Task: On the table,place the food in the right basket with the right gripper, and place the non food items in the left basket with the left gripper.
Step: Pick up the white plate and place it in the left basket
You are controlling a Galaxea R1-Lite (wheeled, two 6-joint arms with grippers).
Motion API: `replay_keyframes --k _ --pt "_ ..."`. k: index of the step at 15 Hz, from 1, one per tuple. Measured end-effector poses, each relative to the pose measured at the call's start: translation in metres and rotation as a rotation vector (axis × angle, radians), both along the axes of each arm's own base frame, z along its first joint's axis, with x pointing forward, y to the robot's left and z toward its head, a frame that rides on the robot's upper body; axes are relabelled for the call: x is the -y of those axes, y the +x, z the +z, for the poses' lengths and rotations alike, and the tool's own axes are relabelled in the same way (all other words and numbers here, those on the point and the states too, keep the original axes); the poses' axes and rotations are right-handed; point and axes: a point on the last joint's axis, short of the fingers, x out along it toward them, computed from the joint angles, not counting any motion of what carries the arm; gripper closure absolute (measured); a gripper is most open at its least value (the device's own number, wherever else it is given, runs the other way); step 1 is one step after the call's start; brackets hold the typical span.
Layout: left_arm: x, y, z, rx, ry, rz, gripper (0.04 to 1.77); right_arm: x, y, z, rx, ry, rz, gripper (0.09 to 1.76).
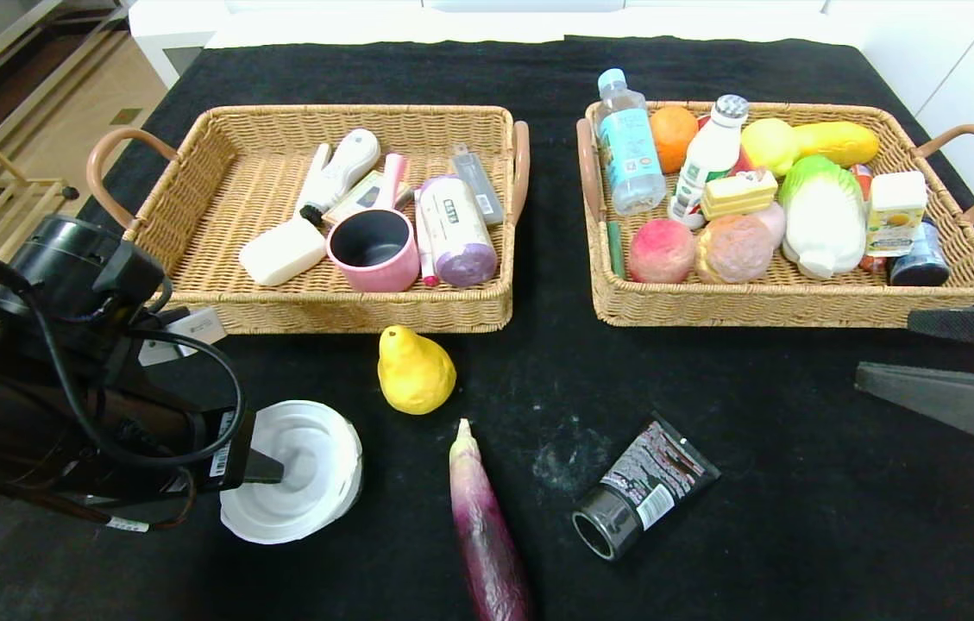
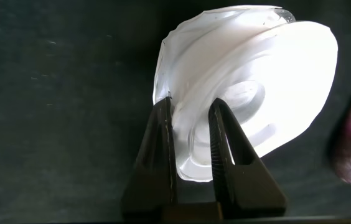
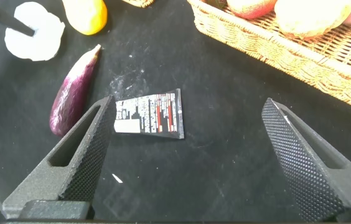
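White disc [image 2: 250,93] in left tool [image 2: 191,134]

my table [image 1: 797,517] wears a black cloth with faint white scuffs. on it sit the left basket [image 1: 228,147] and right basket [image 1: 952,276] side by side at the far edge. nearer me lie the white disc [image 1: 305,483], yellow pear [image 1: 415,373], purple eggplant [image 1: 487,530] and black tube [image 1: 644,487], all apart.

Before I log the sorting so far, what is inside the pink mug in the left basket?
The pink mug in the left basket shows a dark, bare-looking inside in the head view. Its near inner wall is hidden by the rim, so nothing small there could be seen.
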Motion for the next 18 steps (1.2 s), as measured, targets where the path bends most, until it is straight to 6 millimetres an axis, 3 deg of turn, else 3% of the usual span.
replay_keyframes --k 9,14,18 --pt "-0.004 -0.018 0.022 0.075 -0.091 -0.050 1.42 0.000 0.000 -0.001 -0.002 0.000 0.000 0.14" --pt "-0.005 -0.026 0.049 0.181 -0.116 -0.052 1.42 0.000 0.001 -0.001 -0.003 -0.001 0.000 0.14" --pt "-0.007 -0.026 0.083 0.312 -0.140 -0.047 1.42 0.000 0.001 -0.001 -0.004 -0.001 0.000 0.14"
